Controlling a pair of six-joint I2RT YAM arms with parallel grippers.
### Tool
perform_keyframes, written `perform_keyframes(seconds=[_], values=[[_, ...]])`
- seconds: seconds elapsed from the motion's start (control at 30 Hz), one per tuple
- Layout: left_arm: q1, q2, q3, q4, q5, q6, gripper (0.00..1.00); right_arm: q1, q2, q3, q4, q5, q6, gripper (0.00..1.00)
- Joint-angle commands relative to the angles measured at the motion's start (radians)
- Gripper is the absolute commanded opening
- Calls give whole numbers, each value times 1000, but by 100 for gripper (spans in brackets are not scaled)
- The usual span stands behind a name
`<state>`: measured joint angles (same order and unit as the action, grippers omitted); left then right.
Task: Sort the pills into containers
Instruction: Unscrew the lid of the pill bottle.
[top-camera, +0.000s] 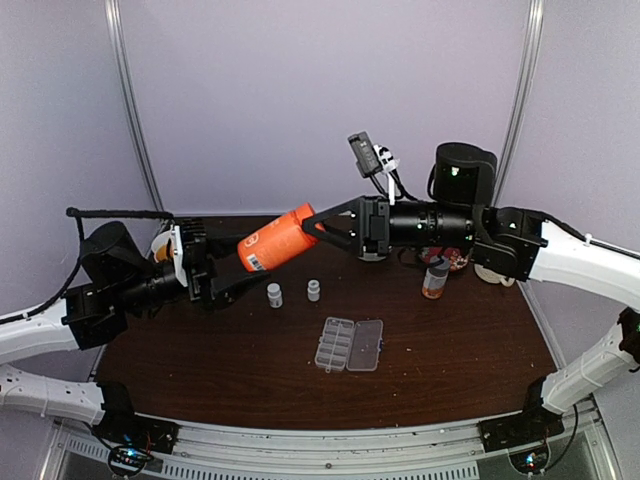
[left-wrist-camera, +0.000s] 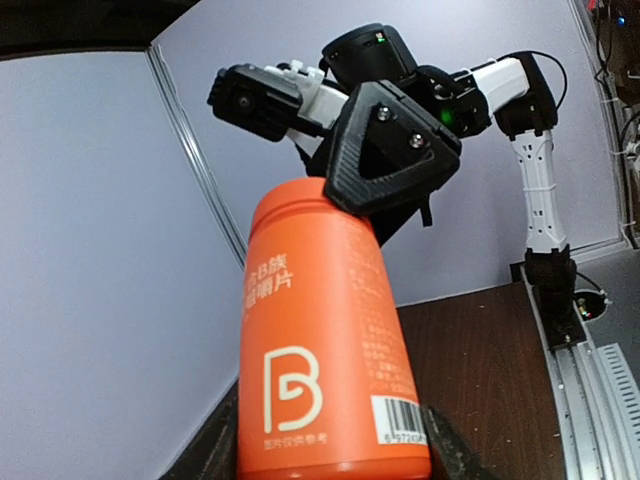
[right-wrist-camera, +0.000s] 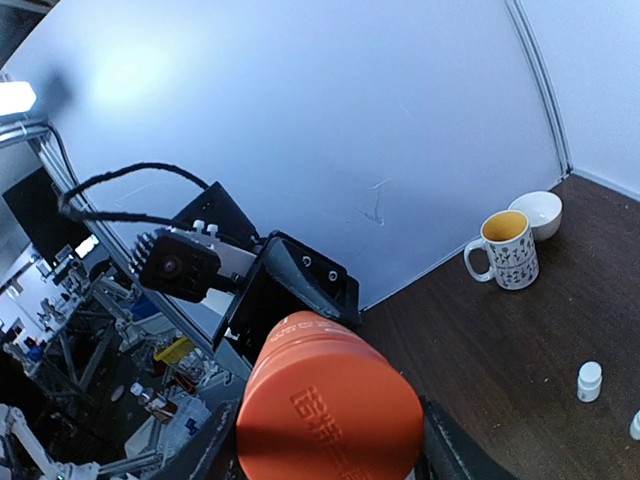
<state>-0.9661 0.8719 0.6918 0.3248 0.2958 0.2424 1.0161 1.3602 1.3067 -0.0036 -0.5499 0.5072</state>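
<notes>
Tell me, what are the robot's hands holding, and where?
Both hold the orange bottle in the air: the right fingers grip its top end, and the left fingers grip its bottom end.

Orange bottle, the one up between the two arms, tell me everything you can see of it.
The orange bottle is a smooth plastic cylinder with white lettering, a white logo and a barcode label near its base. It hangs tilted above the table, touching nothing below. The right gripper clamps its rounded top end; the left gripper grips its base.
</notes>
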Motion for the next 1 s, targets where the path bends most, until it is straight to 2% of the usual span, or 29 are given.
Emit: perform_keyframes(seconds=[0.0, 0.13, 0.3, 0.43, 0.6, 0.73, 0.87, 0.97], values=[[-3, 16, 99, -33, 23, -342, 0, 12, -36, -15, -38, -29, -325, 0], [-1, 48, 154, -92, 136, -415, 0, 12, -58, -54, -11, -76, -479, 0], [9, 90, 258, -206, 298, -448, 0, 12, -60, -35, -98, -109, -647, 0], [38, 120, 311, -246, 449, -509, 0, 12, -76, -63, -104, -149, -769, 0], [81, 167, 356, -263, 622, -583, 0, 14, -131, -150, -31, -83, -884, 0], [88, 198, 399, -381, 654, -553, 0, 13, -179, -206, -9, -38, -1021, 0], [87, 217, 412, -400, 670, -551, 0, 14, -199, -215, -33, 8, -1177, 0], [87, 220, 414, -410, 660, -540, 0, 29, -200, -227, -24, 109, -1313, 0]])
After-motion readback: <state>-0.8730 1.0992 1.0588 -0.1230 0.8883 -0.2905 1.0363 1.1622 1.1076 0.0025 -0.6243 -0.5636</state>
